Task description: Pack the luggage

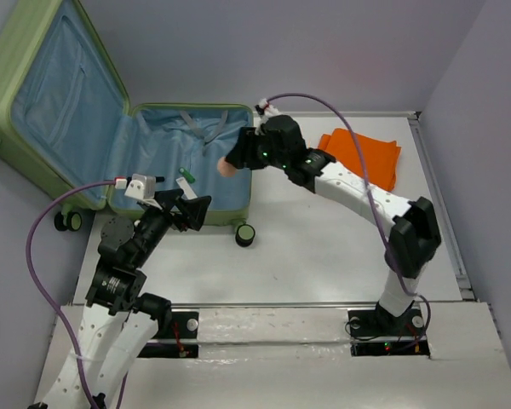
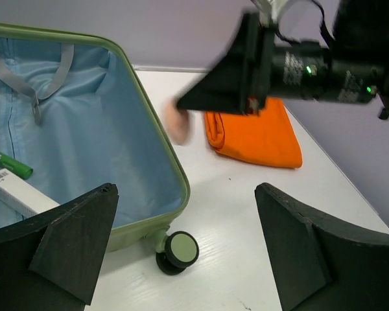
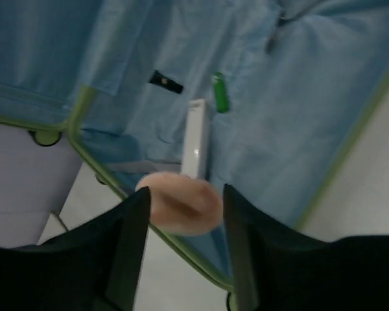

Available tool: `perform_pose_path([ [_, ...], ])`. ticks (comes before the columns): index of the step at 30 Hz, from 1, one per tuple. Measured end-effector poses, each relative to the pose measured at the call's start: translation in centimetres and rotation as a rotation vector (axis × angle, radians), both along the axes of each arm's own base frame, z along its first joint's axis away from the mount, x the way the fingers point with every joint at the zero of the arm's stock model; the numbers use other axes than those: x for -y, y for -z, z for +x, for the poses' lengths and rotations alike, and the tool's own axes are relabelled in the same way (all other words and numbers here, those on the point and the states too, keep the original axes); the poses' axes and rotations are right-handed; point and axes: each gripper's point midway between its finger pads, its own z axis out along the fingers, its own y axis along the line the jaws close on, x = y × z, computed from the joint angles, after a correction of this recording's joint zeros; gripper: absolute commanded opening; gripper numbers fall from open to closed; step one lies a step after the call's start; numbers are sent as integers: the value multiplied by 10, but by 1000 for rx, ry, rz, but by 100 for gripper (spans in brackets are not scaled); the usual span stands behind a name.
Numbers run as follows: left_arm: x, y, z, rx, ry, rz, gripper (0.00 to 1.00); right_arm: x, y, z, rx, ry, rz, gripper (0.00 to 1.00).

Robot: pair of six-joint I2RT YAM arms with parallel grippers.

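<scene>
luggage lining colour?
Light blue. The luggage lining shows best in the left wrist view.

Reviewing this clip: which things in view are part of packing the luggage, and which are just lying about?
Part of the job: luggage, open; white box, green tube and small black item inside it; peach round item between the fingers of the right gripper; folded orange cloth on the table, likely next.
Just lying about: nothing else loose shows.
</scene>
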Motion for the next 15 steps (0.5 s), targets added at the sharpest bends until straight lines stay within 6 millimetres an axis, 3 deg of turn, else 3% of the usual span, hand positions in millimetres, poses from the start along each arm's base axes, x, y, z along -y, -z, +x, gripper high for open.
perform_pose_path([
  [1, 0, 0, 0, 1, -2, 0, 99, -25, -18, 8, 37, -44, 42, 83],
  [2, -1, -1, 0, 2, -5, -1, 99, -46, -34, 17, 75, -79, 85, 88],
  [3, -1, -1, 0, 4, -7, -2, 99, -63, -39, 18, 97, -113, 104, 88],
  [6, -2, -2, -1, 8, -8, -3, 99, -65, -18, 12, 55, -137, 78, 84],
  [7, -2, -2, -1, 10, -8, -3, 99, -57, -9, 12, 35, -131, 63, 81],
  [9, -2, -3, -2, 13, -8, -4, 99, -30, 11, 18, 1, -86, 25, 51],
  [11, -2, -3, -2, 14, -8, -5, 99, 27, 41, 32, -47, 29, -49, 35],
  [12, -2, -3, -3, 14, -7, -5, 99, 40, 45, 35, -57, 56, -63, 32],
  [14, -2, -3, -3, 13, -5, -4, 99, 80, 59, 50, -72, 152, -114, 33],
  [15, -1, -3, -3, 12, -3, -4, 99, 113, 69, 62, -85, 237, -161, 45],
])
